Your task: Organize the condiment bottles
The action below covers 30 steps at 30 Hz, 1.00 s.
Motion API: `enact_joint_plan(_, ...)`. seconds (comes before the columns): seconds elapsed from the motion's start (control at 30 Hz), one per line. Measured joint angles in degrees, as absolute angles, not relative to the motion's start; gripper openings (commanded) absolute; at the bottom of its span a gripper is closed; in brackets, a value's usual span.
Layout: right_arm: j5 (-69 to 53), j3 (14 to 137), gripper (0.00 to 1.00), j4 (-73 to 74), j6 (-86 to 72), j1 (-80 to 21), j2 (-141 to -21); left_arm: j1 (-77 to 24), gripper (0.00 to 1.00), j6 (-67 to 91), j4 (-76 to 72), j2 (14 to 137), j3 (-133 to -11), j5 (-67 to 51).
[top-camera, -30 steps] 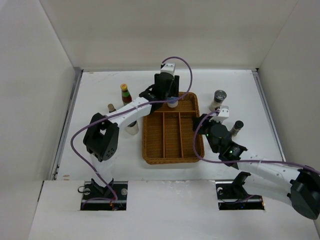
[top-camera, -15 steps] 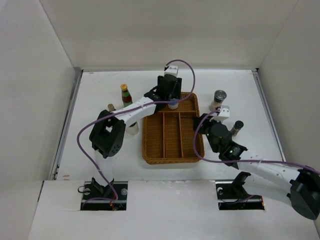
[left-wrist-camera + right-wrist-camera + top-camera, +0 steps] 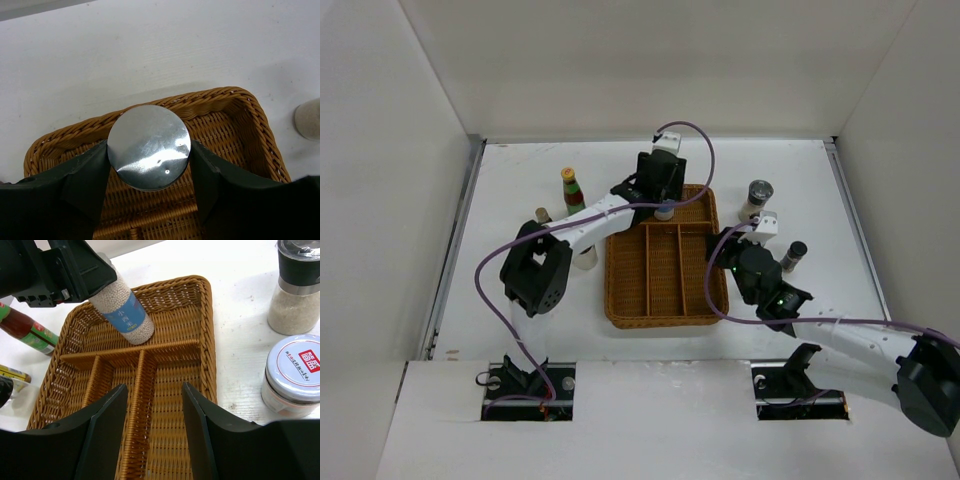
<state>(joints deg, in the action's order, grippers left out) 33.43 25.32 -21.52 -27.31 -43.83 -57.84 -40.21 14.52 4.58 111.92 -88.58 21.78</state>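
My left gripper (image 3: pixel 664 203) is shut on the blue-labelled bottle (image 3: pixel 125 312), holding it tilted with its base in the far compartment of the brown wicker tray (image 3: pixel 616 300). In the left wrist view its silver cap (image 3: pixel 149 147) sits between my fingers (image 3: pixel 87 182). My right gripper (image 3: pixel 152 435) is open and empty, above the tray's right long compartment. The red bottle with a green label (image 3: pixel 571 188) stands left of the tray. A grinder (image 3: pixel 756 198) and a dark-capped bottle (image 3: pixel 793 255) stand to the right.
A jar with a white, red-printed lid (image 3: pixel 292 375) stands close to the tray's right rim (image 3: pixel 210 340), next to the grinder (image 3: pixel 297 287). Two small bottles (image 3: pixel 543 215) (image 3: pixel 585 256) stand left of the tray, under the left arm. White walls enclose the table.
My left gripper has come down slightly with the blue-labelled bottle, over the tray's far compartment. The right arm has barely moved.
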Motion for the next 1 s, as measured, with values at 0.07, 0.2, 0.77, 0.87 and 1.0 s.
enact_joint_plan(0.07,33.45,25.32,0.54,-21.52,-27.35,-43.83,-57.80,-40.29,0.47,14.52,4.54,111.96,-88.58,21.89)
enact_joint_plan(0.2,33.45,25.32,0.55,-21.52,-27.44,-43.59,-57.74,-40.58,0.67,14.52,4.49,111.98,-88.58,22.39)
enact_joint_plan(0.77,33.63,25.32,0.57,-21.52,-27.57,-43.46,-57.30,-40.73,0.80,13.96,1.80,104.66,-85.95,25.58)
enact_joint_plan(0.87,33.63,25.32,0.57,-21.52,-27.68,-43.46,-57.28,-38.37,0.77,13.72,0.62,97.71,-82.02,26.81)
enact_joint_plan(1.0,33.58,25.30,0.58,-21.52,-27.90,-43.46,-57.10,-32.14,0.71,14.37,-0.10,86.98,-74.04,30.15)
